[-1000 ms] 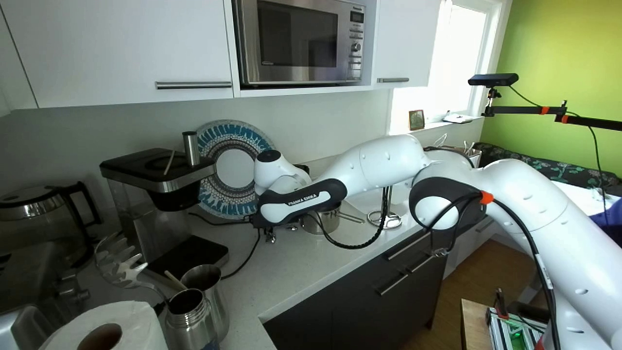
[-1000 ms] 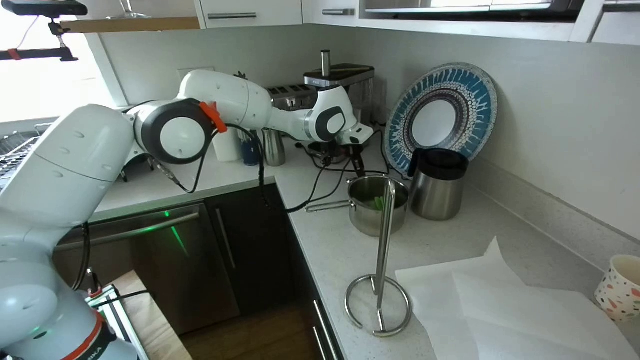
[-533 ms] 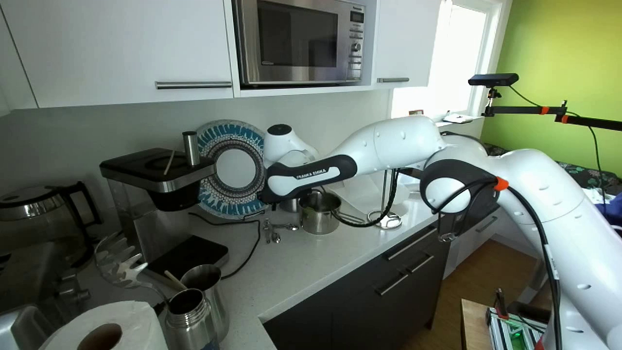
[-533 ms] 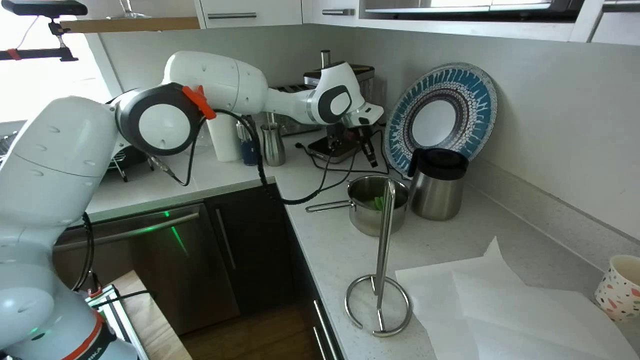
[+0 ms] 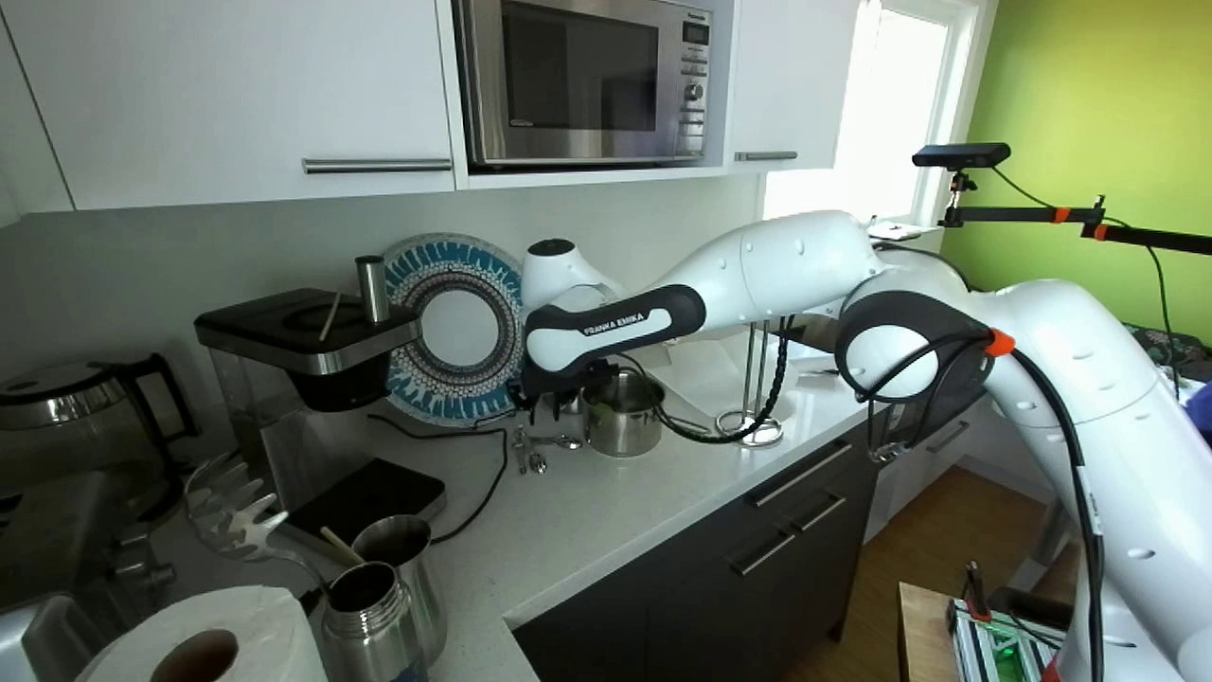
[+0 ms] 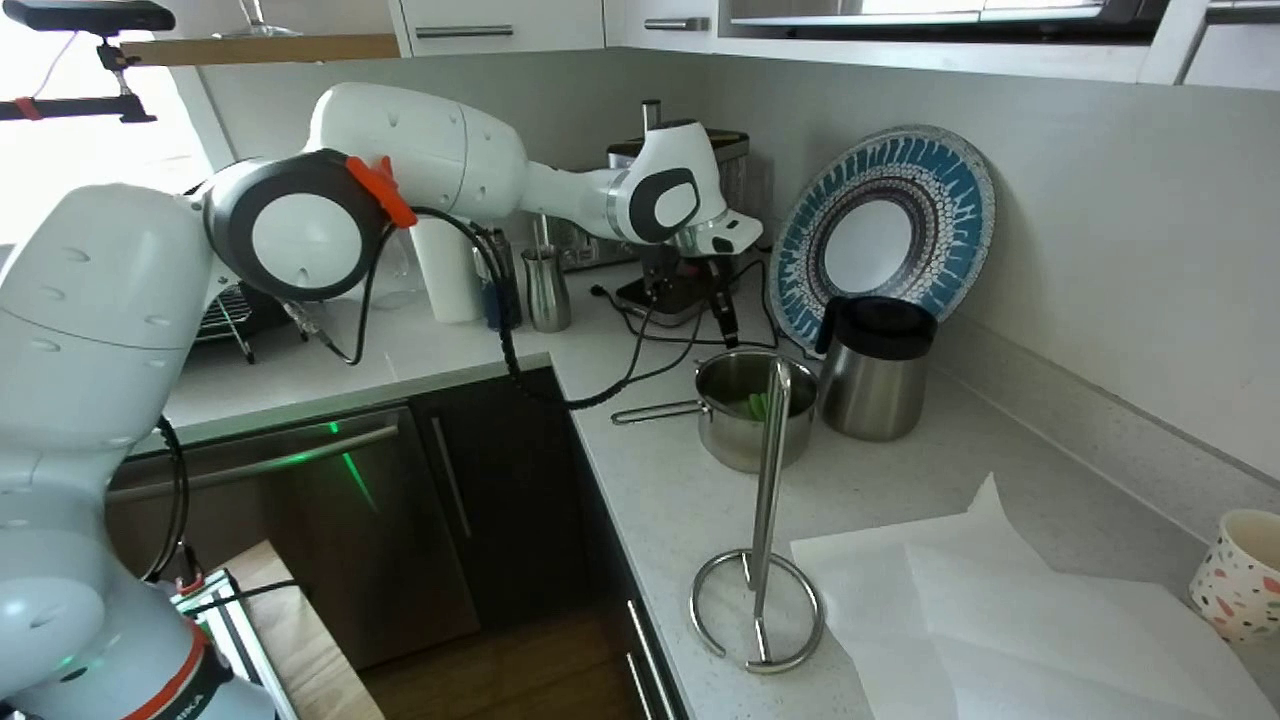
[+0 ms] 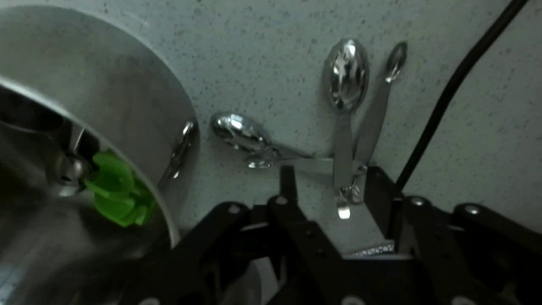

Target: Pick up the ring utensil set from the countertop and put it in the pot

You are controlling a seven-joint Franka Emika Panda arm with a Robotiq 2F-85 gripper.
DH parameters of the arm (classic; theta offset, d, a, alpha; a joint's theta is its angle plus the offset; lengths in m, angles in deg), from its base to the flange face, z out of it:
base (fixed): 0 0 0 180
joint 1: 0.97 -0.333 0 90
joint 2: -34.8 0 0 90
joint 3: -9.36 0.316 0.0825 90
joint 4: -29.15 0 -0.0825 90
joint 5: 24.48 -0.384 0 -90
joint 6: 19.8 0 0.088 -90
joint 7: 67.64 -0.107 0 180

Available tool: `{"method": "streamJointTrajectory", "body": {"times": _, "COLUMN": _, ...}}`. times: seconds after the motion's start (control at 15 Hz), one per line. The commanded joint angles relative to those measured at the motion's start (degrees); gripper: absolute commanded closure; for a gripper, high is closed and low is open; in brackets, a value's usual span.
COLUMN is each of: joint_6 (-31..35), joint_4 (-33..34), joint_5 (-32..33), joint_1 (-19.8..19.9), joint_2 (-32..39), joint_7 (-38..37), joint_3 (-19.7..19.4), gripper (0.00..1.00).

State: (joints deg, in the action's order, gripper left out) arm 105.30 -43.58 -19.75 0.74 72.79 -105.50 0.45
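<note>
The ring utensil set (image 7: pixel 343 146) is a bunch of silvery spoons on the countertop, fanned out from one joined end. It also shows in an exterior view (image 5: pixel 537 459); it does not show in the other exterior frame. The shiny steel pot (image 7: pixel 106 72) stands at the left of the wrist view with something green inside. It shows in both exterior views (image 5: pixel 623 426) (image 6: pixel 745 435). My gripper (image 7: pixel 332 176) is open and empty, above the counter beside the pot. In the wrist view the set's joined end appears between its fingertips. The gripper shows in both exterior views (image 5: pixel 544 407) (image 6: pixel 725 325).
A dark-lidded steel jug (image 6: pixel 880 390) and a patterned plate (image 6: pixel 950 260) stand near the pot. A wire stand (image 6: pixel 768 490) and white paper (image 6: pixel 1000 610) lie farther along the counter. A black cable (image 7: pixel 453 84) runs beside the spoons. A coffee machine (image 5: pixel 284 407) stands nearby.
The arm has risen and the gripper has lifted off from lower over the counter, most of it in the first half second. The spoons and pot, partly covered before, now show in an exterior view.
</note>
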Motion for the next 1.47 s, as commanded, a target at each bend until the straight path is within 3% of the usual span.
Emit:
{"method": "streamJointTrajectory", "body": {"times": 0.0, "joint_6": 2.40, "joint_4": -2.82, "joint_5": -3.84, "joint_1": 0.39, "joint_2": 1.08, "joint_7": 0.59, "joint_3": 1.38, "gripper": 0.22}}
{"method": "streamJointTrajectory", "body": {"times": 0.13, "joint_6": 5.34, "joint_4": -3.48, "joint_5": -4.99, "joint_1": 0.18, "joint_2": 2.34, "joint_7": 0.09, "joint_3": 1.51, "gripper": 0.07}}
{"method": "streamJointTrajectory", "body": {"times": 0.2, "joint_6": 6.99, "joint_4": -3.39, "joint_5": -5.41, "joint_1": 0.13, "joint_2": 3.18, "joint_7": 0.13, "joint_3": 1.52, "gripper": 0.05}}
{"method": "streamJointTrajectory", "body": {"times": 0.4, "joint_6": 9.31, "joint_4": -2.26, "joint_5": -4.46, "joint_1": -0.66, "joint_2": 5.76, "joint_7": -0.71, "joint_3": 0.23, "gripper": 0.05}}
{"method": "streamJointTrajectory", "body": {"times": 0.67, "joint_6": 13.40, "joint_4": -0.71, "joint_5": -4.31, "joint_1": -0.72, "joint_2": 8.79, "joint_7": -2.30, "joint_3": -1.20, "gripper": 0.19}}
{"method": "streamJointTrajectory", "body": {"times": 0.73, "joint_6": 12.93, "joint_4": -0.05, "joint_5": -4.24, "joint_1": -0.95, "joint_2": 9.42, "joint_7": -3.72, "joint_3": -1.93, "gripper": 0.09}}
{"method": "streamJointTrajectory", "body": {"times": 0.8, "joint_6": 11.73, "joint_4": -1.85, "joint_5": -4.33, "joint_1": -0.63, "joint_2": 6.98, "joint_7": -1.19, "joint_3": -1.00, "gripper": 0.18}}
{"method": "streamJointTrajectory", "body": {"times": 0.87, "joint_6": 11.85, "joint_4": -1.58, "joint_5": -4.29, "joint_1": -0.67, "joint_2": 7.23, "joint_7": -1.82, "joint_3": -1.21, "gripper": 0.15}}
{"method": "streamJointTrajectory", "body": {"times": 1.0, "joint_6": 11.89, "joint_4": -0.91, "joint_5": -4.26, "joint_1": -0.67, "joint_2": 7.82, "joint_7": -2.26, "joint_3": -1.37, "gripper": 0.02}}
{"method": "streamJointTrajectory", "body": {"times": 1.13, "joint_6": 5.84, "joint_4": 2.18, "joint_5": -6.66, "joint_1": 1.37, "joint_2": 8.69, "joint_7": 0.32, "joint_3": 0.86, "gripper": 0.00}}
{"method": "streamJointTrajectory", "body": {"times": 1.4, "joint_6": -8.82, "joint_4": 9.86, "joint_5": -6.28, "joint_1": 2.43, "joint_2": 12.16, "joint_7": 2.37, "joint_3": 0.33, "gripper": 0.05}}
